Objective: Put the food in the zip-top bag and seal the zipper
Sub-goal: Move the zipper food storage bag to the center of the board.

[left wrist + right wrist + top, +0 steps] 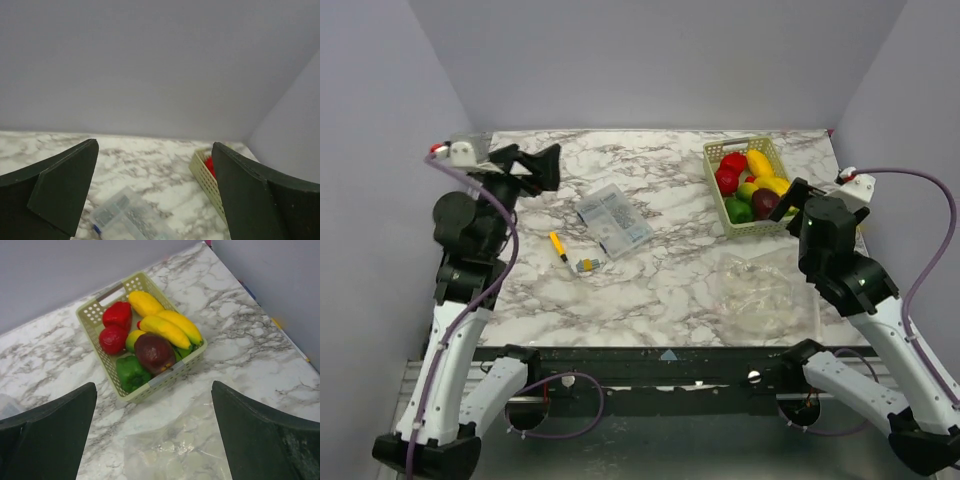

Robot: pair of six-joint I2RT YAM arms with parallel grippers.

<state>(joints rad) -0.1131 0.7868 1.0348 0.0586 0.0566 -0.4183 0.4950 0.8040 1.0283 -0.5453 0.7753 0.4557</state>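
Upper centre of wrist view: right hand (153, 390) released, empty, facing basket (95, 315); drop straight onto maroon fruit (154, 352), clearing rim.

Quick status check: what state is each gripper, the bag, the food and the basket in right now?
left gripper: open, holding nothing.
right gripper: open, holding nothing, above the bag's edge near the basket.
zip-top bag: flat on the marble, empty; sealed or not, cannot tell.
food: all in the basket, none bagged.
basket: upright, full.
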